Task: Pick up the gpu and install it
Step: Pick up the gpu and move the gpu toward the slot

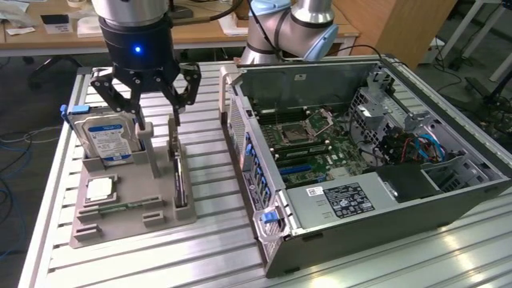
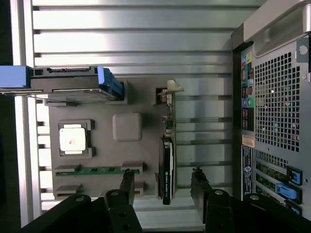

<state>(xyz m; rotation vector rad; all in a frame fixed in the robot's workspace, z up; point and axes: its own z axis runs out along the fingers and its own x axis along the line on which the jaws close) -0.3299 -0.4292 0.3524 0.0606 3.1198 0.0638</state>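
The gpu (image 1: pixel 177 174) is a thin dark card standing on edge in a slot of the grey holder tray (image 1: pixel 132 225). In the wrist view the gpu (image 2: pixel 166 167) shows edge-on, with its metal bracket at one end. My gripper (image 1: pixel 158 123) hangs open just above the far end of the tray, between the hard drive and the card. In the wrist view my gripper (image 2: pixel 164 187) has one dark finger (image 2: pixel 127 187) on one side of the card's line and the other finger (image 2: pixel 199 182) on the opposite side. Nothing is held.
The silver hard drive (image 1: pixel 108 141) in a blue carrier stands upright at the tray's far corner. A processor chip (image 1: pixel 100 189) and a green memory stick (image 1: pixel 120 208) lie in the tray. The open computer case (image 1: pixel 360 156) with its motherboard stands on the exterior view's right.
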